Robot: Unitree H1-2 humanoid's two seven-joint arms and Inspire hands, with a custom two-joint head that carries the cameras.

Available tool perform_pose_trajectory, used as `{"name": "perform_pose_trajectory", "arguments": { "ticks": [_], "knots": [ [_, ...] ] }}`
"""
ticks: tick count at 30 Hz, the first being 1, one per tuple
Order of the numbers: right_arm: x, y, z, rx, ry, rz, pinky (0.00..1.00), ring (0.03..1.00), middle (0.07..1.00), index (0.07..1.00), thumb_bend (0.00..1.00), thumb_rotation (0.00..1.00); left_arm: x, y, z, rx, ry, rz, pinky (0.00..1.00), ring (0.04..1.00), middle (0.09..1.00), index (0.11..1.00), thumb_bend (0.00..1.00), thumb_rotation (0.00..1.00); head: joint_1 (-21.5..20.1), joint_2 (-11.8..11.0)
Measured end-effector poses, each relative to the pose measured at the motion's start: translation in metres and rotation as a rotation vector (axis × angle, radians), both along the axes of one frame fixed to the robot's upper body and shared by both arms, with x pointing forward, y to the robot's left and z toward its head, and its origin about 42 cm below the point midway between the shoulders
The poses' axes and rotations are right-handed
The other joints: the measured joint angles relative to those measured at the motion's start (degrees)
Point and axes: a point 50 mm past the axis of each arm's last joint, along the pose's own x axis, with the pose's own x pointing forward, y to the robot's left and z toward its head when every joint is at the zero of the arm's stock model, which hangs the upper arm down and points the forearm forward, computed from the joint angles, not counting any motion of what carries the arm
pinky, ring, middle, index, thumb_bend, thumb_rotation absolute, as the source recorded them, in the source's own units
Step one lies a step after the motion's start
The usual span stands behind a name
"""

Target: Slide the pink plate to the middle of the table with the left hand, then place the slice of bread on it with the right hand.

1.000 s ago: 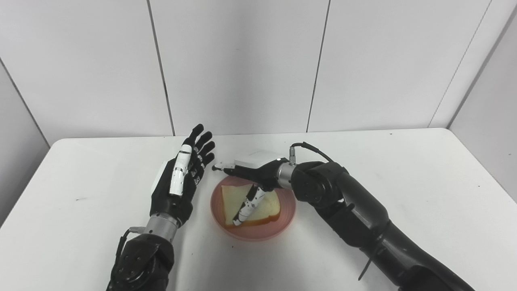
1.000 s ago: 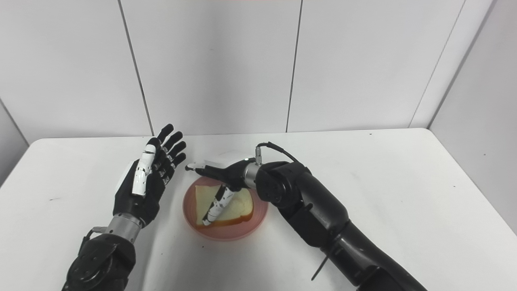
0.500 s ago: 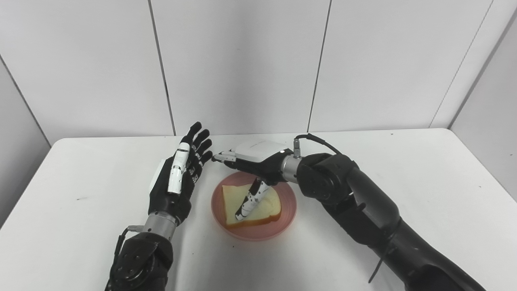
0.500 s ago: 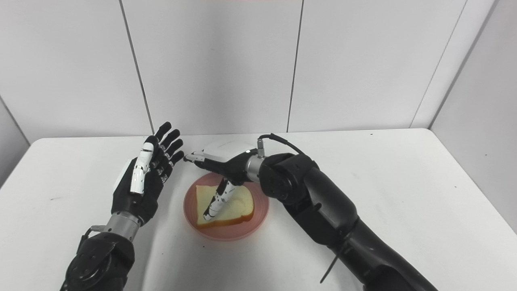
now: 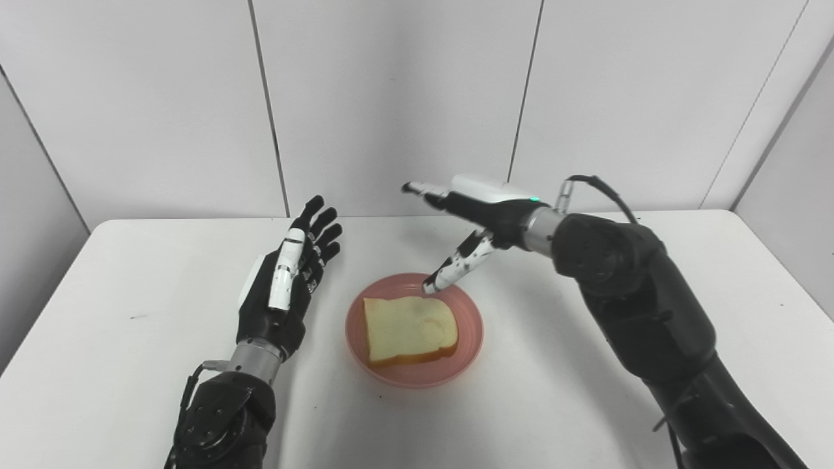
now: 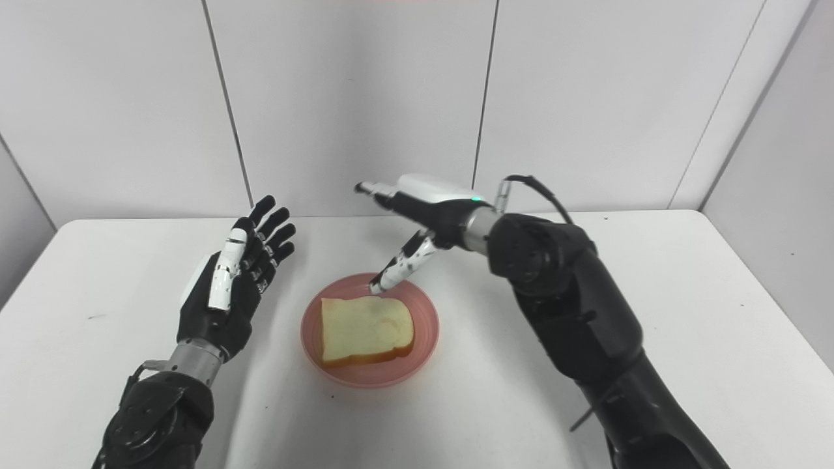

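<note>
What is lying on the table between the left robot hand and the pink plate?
Nothing. In both views, only bare white table lies between the left robot hand and the pink plate.

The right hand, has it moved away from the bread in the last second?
Yes. The right hand has lifted up and back, off the bread on the pink plate, and is open, holding nothing.

A white table (image 5: 586,404) with rounded corners fills the lower part of the room, its top smooth and marked by a few small dark specks. Behind it stands a wall of pale grey panels (image 5: 391,98), split by thin dark vertical seams.
</note>
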Motion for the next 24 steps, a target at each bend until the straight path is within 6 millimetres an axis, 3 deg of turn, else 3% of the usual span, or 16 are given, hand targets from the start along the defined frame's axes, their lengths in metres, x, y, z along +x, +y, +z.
{"name": "perform_pose_trajectory", "arguments": {
  "ticks": [3, 5, 6, 10, 15, 24],
  "knots": [
    [-0.007, -0.017, -0.023, 0.137, -0.002, -0.035, 0.92, 1.0, 1.0, 1.0, 1.0, 0.55, 0.0, 0.001, 0.0, -0.001, 0.001, 0.005, 0.95, 0.941, 0.947, 0.934, 0.39, 1.0, -0.09, -0.44],
    [-0.013, -0.022, -0.038, 0.206, -0.006, -0.052, 0.94, 1.0, 1.0, 1.0, 1.0, 0.68, 0.0, 0.001, 0.0, -0.003, 0.002, 0.006, 0.96, 0.942, 0.948, 0.935, 0.38, 1.0, 0.09, -0.88],
    [-0.015, -0.024, -0.044, 0.242, -0.01, -0.069, 0.93, 1.0, 1.0, 1.0, 1.0, 0.8, 0.0, 0.001, 0.0, -0.004, 0.002, 0.006, 0.96, 0.946, 0.952, 0.94, 0.38, 1.0, 0.17, -1.23],
    [-0.027, -0.026, -0.064, 0.345, -0.012, -0.118, 0.95, 1.0, 1.0, 1.0, 0.93, 0.98, 0.0, 0.0, 0.0, -0.004, 0.003, 0.005, 0.97, 0.951, 0.956, 0.943, 0.38, 1.0, 0.09, -1.76],
    [-0.038, -0.025, -0.078, 0.558, 0.004, -0.151, 0.99, 1.0, 1.0, 1.0, 0.86, 1.0, 0.001, 0.002, -0.002, 0.001, 0.007, 0.005, 0.98, 0.956, 0.956, 0.941, 0.38, 1.0, 0.09, -2.81],
    [-0.049, -0.021, -0.097, 0.981, 0.154, -0.237, 1.0, 1.0, 1.0, 1.0, 0.54, 1.0, 0.003, 0.007, -0.014, 0.028, 0.035, 0.017, 0.95, 0.945, 0.948, 0.932, 0.39, 1.0, 0.26, -3.34]
  ]
}}
